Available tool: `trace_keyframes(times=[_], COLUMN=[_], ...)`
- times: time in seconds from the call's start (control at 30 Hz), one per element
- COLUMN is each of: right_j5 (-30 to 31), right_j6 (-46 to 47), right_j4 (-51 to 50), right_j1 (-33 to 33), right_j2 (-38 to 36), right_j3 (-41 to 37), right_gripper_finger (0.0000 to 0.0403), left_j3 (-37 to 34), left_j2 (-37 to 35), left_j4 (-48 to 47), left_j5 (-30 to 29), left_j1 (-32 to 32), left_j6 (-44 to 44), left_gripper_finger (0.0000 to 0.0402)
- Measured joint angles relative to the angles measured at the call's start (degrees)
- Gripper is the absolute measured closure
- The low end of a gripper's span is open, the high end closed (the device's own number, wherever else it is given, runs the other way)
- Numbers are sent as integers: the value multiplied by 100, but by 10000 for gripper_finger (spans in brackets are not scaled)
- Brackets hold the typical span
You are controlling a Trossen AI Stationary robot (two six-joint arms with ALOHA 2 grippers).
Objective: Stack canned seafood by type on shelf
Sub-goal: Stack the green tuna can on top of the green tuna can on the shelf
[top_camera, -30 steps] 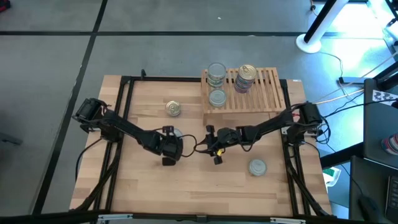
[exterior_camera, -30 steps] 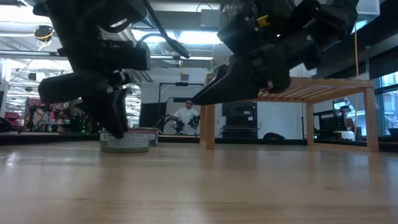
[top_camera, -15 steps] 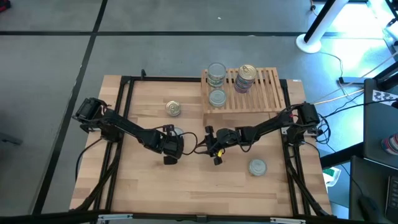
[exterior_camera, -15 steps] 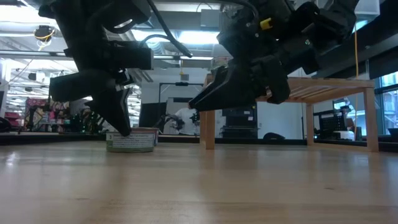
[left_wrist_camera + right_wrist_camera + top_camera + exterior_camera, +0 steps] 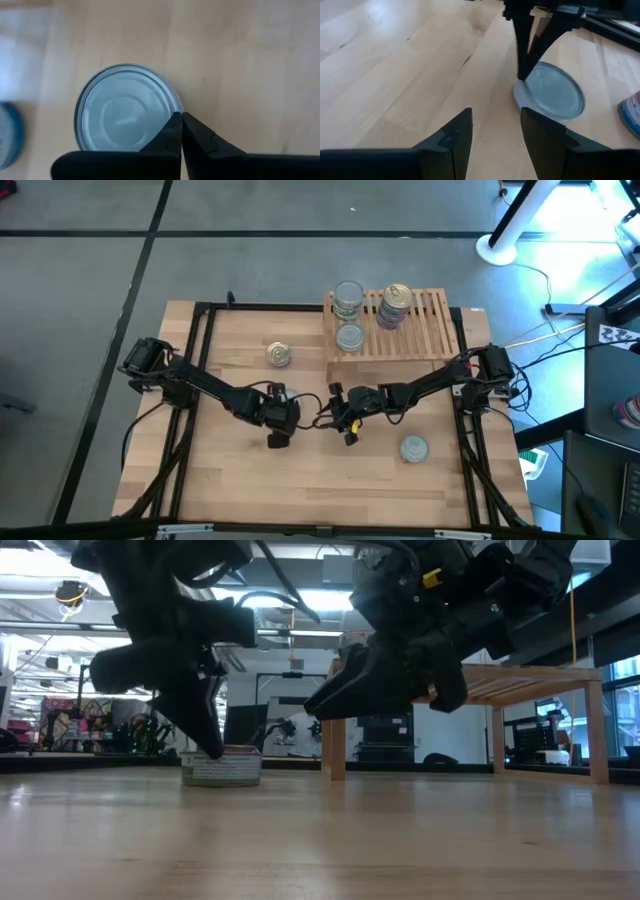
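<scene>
The left gripper has its two dark fingers pressed together with no gap, and their tips rest at the rim of a short round tin with a silver-grey top that sits on the light plank tabletop near the table's middle; in the low view the same gripper comes down onto the upper edge of that tin, which stands flat on the wood. Just beside it, toward the table's right half, the right gripper hangs above the table with its fingers parted to a moderate gap and nothing between them, aimed at the silver-topped tin. Farther out, a second silver-grey-topped tin lies alone on the tabletop near the right arm, and a gold pull-ring-topped tin stands on the left half toward the far edge. The low light-wood slatted rack stands at the far side of the table; on it are a stack of tins with a silver-grey top, a single silver-grey-topped tin just in front of that stack, and a stack with a gold top beside them
</scene>
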Motion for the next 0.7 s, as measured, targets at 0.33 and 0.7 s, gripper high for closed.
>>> trace_keyframes(times=[0.33, 0.7], right_j5=[-153, -201], right_j6=[-118, -287], right_j4=[14, -253], right_j1=[0, 2], right_j2=[-1, -5], right_j3=[0, 483], right_gripper_finger=[234, 128], left_j3=[9, 16], left_j2=[0, -2], left_j4=[725, 856], left_j5=[444, 510], left_j1=[-17, -17], left_j6=[-6, -12], left_gripper_finger=[401, 401])
